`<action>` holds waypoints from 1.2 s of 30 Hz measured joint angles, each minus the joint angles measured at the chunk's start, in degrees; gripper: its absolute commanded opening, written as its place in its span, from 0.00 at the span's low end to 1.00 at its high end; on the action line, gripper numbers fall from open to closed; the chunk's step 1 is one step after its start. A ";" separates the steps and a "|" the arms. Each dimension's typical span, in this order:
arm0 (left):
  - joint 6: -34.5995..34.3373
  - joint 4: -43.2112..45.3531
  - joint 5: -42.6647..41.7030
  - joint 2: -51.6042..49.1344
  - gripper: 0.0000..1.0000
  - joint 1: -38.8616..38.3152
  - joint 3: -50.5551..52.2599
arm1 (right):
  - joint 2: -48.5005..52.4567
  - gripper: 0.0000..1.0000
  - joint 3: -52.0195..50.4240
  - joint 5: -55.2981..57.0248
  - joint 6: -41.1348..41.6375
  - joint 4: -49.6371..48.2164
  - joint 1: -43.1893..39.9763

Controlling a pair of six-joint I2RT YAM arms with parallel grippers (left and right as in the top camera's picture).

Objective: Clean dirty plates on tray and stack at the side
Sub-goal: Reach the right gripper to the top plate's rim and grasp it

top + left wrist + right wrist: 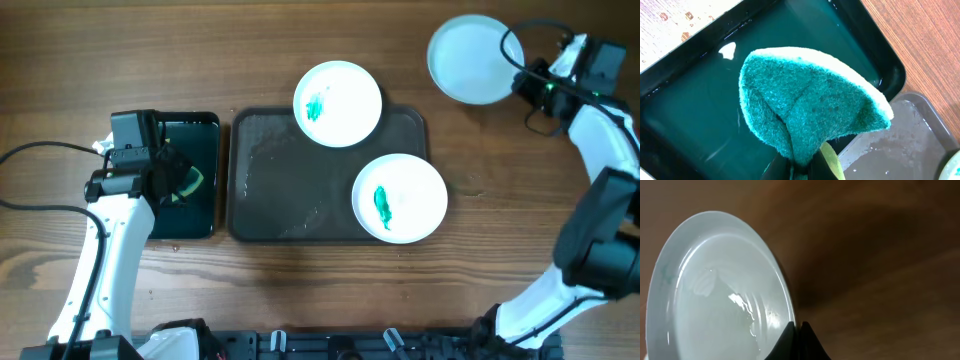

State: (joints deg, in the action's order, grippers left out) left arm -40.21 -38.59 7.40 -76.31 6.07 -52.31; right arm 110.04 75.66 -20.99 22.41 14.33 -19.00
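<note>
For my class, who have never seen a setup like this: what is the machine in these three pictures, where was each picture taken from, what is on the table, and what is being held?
Two robot arms work at a wooden table. Each ends in a two-finger gripper. One picture looks down from above; the other two come from a camera on each wrist.

On the table lies a large dark tray with two white plates, one at the back and one at the front, both overhanging its rim and smeared green. Beside it is a smaller black tray.

The left gripper is shut on a green cloth above the black tray. The right gripper is shut on the rim of a third plate, off to the side, with no green smear at its centre.
</note>
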 measured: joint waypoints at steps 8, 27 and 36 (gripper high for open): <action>-0.02 0.22 0.00 0.00 0.04 0.00 0.00 | 4.24 0.32 -0.02 1.33 0.61 1.42 -0.44; -0.02 1.51 0.00 0.00 0.04 0.00 0.00 | -2.73 0.49 0.04 -0.33 -17.05 -2.54 26.91; -0.02 1.51 0.00 0.00 0.04 0.00 0.00 | 2.86 0.58 0.04 8.72 -21.70 -6.29 32.02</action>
State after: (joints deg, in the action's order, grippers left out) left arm -40.23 -37.08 7.40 -76.31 6.07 -52.31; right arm 112.90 75.70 -12.27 0.71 8.03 13.02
